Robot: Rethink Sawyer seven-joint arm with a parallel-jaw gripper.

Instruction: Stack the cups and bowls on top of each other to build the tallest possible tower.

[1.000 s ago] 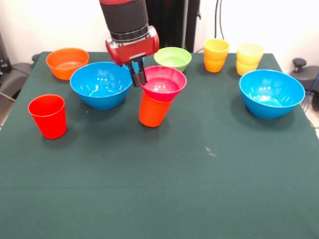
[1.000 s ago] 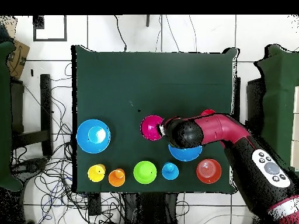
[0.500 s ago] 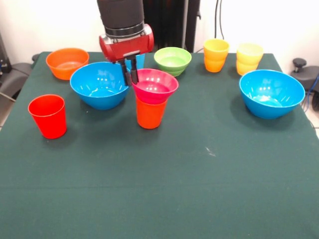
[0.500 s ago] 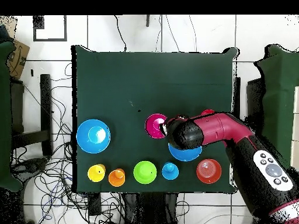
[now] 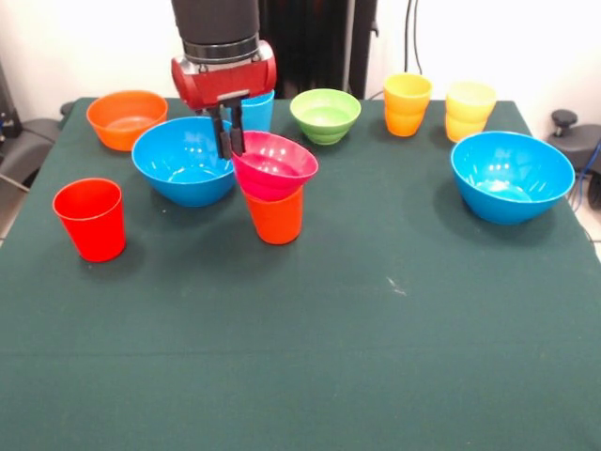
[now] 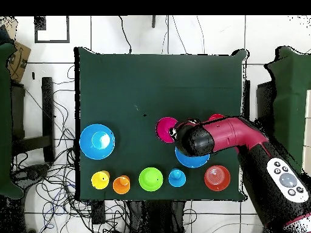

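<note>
Pink-red bowl (image 5: 274, 165) in end effector (image 5: 229, 141) grip

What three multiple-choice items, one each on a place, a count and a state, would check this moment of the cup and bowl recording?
1. Where does the pink bowl sit?
A. On the orange cup
B. Inside a blue bowl
C. Flat on the cloth

2. How many blue bowls are on the table?
A. One
B. Two
C. Three

3. What is the gripper doing?
A. Hanging open above the table
B. Shut on the pink bowl's rim
C. Shut on the red cup

Answers:
1 A: the pink bowl rests tilted on the orange cup.
2 B: one blue bowl by the arm, another apart.
3 B: the gripper pinches that rim; the red cup stands alone.
</note>
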